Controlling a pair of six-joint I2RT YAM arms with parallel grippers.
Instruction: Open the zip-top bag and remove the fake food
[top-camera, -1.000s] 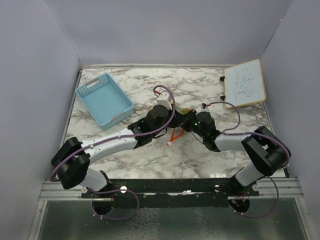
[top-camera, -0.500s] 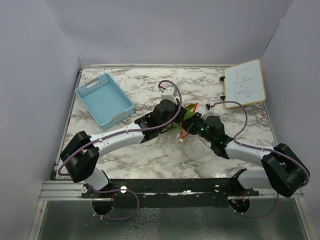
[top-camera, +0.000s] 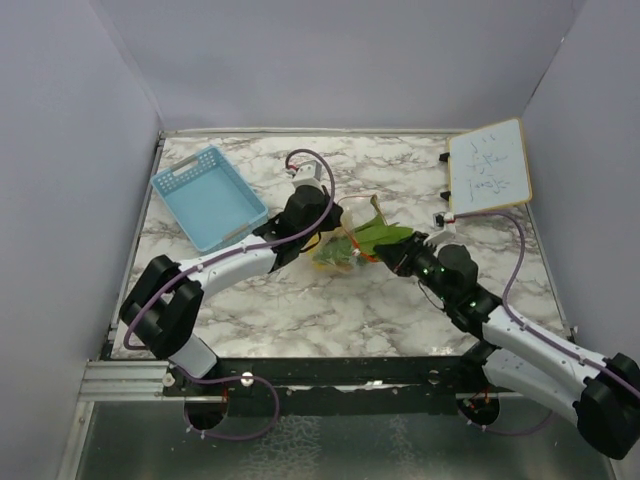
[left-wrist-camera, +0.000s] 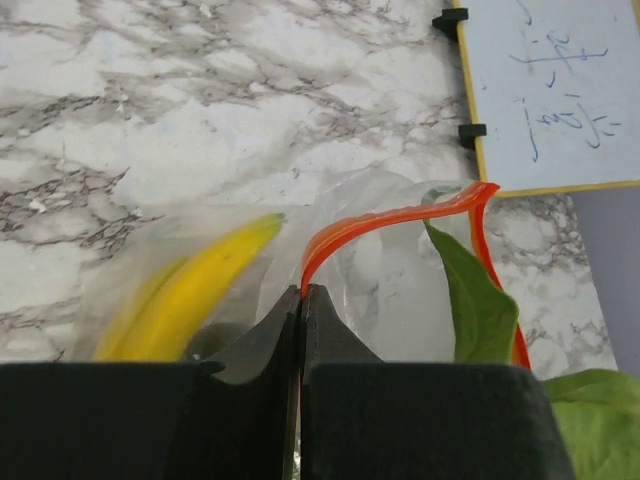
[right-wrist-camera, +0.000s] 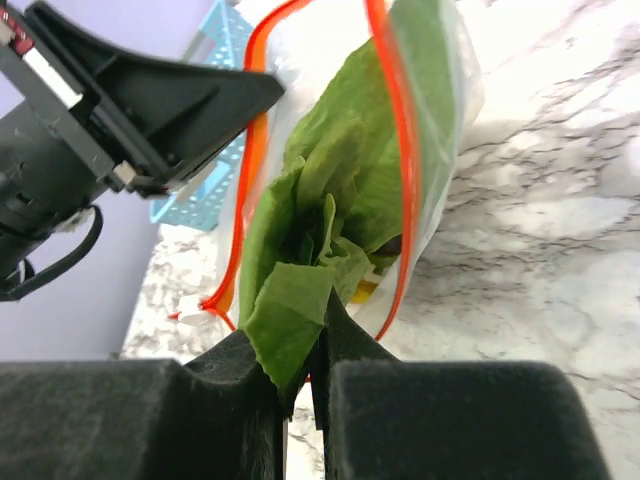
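The zip-top bag (top-camera: 338, 250) hangs between both grippers over the middle of the table, its mouth spread open. My left gripper (left-wrist-camera: 302, 292) is shut on the orange-red zip strip (left-wrist-camera: 385, 218) of one lip. The right gripper (right-wrist-camera: 312, 345) is shut on the end of the long green leafy piece (right-wrist-camera: 320, 190) of the fake food, which reaches out of the bag's mouth (top-camera: 380, 236). A yellow banana-like piece (left-wrist-camera: 195, 295) lies inside the clear plastic. From above, the left gripper (top-camera: 326, 227) is on the bag's left and the right gripper (top-camera: 393, 253) on its right.
A light-blue mesh basket (top-camera: 208, 197) stands at the back left, close behind the left arm. A small whiteboard (top-camera: 489, 166) leans at the back right. Purple walls close in the marble table on three sides.
The left gripper has drawn back to the left with the zip strip. The right arm has pulled to the right, the bag's mouth has spread and the green leaf has come partly out.
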